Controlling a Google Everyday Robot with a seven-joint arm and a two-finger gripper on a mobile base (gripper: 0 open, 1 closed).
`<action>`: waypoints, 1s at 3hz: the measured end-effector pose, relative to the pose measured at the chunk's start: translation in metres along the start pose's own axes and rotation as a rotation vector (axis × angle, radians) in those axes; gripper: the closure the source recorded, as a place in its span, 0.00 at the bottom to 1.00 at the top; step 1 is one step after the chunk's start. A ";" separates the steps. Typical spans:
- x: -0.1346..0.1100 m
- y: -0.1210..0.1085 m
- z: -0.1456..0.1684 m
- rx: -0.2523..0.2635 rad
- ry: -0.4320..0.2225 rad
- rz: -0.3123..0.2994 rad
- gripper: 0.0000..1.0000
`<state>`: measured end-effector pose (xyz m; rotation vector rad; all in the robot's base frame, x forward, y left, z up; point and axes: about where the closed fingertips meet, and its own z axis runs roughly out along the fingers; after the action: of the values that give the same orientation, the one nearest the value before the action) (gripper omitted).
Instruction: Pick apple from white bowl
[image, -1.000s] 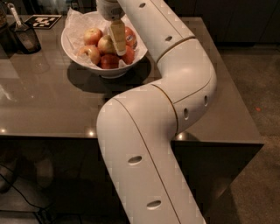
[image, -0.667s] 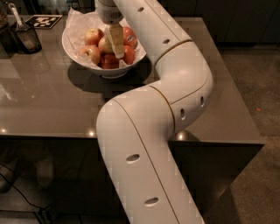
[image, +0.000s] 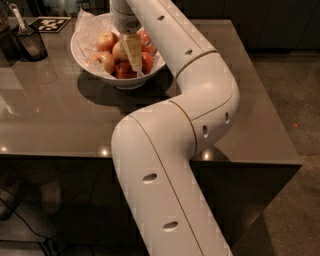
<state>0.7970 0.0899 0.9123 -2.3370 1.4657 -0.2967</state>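
The white bowl, lined with crinkled white paper, stands at the far left of the table and holds several apples. The pale yellow-orange apple lies near the bowl's middle. Redder apples lie around it. My gripper reaches down from the arm into the bowl, right beside the pale apple on its right side, low among the fruit. The arm hides the bowl's right rear part.
A dark cup with a utensil stands left of the bowl. A black-and-white marker card lies behind it. The brown table ends at a front edge and a right edge, with floor beyond.
The gripper has sunk slightly lower into the bowl beside the pale apple. The bowl and apples have not visibly moved.
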 end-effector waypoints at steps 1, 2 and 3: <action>0.006 -0.003 0.000 0.034 -0.041 -0.006 0.17; 0.006 -0.003 0.000 0.034 -0.041 -0.006 0.41; 0.006 -0.003 0.000 0.034 -0.041 -0.006 0.64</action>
<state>0.8021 0.0858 0.9134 -2.3073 1.4236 -0.2723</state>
